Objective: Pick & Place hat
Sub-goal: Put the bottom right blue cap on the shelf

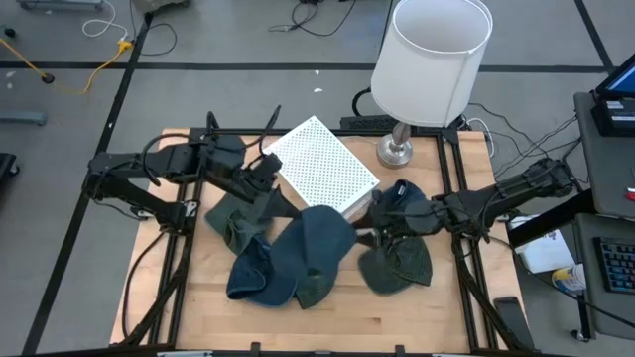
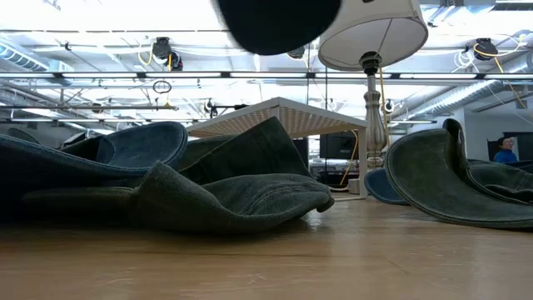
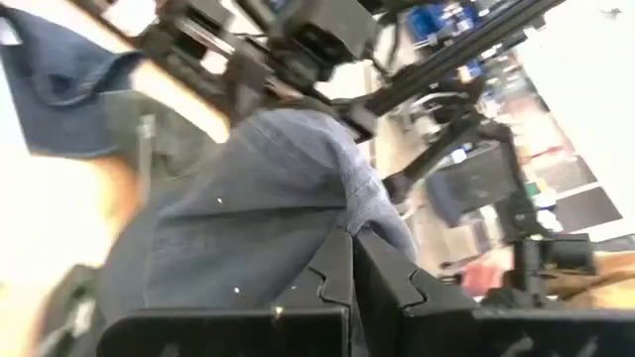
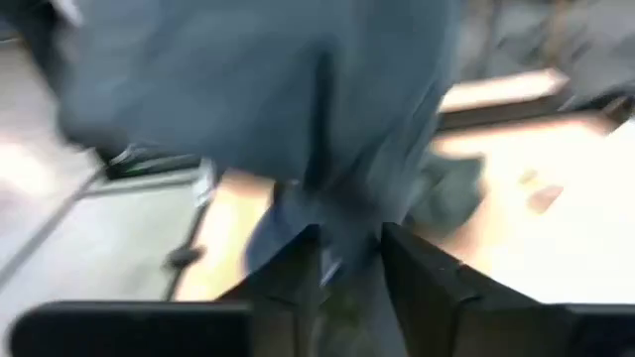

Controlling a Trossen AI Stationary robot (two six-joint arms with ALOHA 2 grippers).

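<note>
Grey concrete floor with trailing cables surrounds a light wooden table [image 1: 327,317] framed by black rails. On the table's left half, the left arm reaches inward from the left edge, and the left gripper [image 1: 266,171] sits at the corner of a white perforated box [image 1: 319,164]. Its fingers [image 3: 332,273] are pressed together, pinching a fold of the blue-grey hat [image 3: 268,198], as the left wrist view shows. Just below that gripper lies a dark olive-green hat [image 1: 238,220], crumpled, its cloth dull and felt-like. Beside it, toward the table's middle, the blue-grey hat [image 1: 316,248] hangs in the air, soft and limp, with a darker blue hat [image 1: 253,280] below its lower left side, its hollow facing up. From table height the hats on the table look like low, floppy heaps with thick rolled brims [image 2: 241,200].

Behind the middle, the white box stands on the table. A lamp with a white shade [image 1: 433,59] and a metal foot [image 1: 395,151] stands at the far edge, right of centre.

On the right half, the right arm comes in from the right edge. The right gripper [image 1: 389,210] hangs over another dark green hat [image 1: 397,266], which lies flat near the right rail. Its fingers [image 4: 422,273] stand a narrow way apart, with blue-grey cloth [image 4: 298,109] directly ahead; whether they grip it I cannot tell.
</note>
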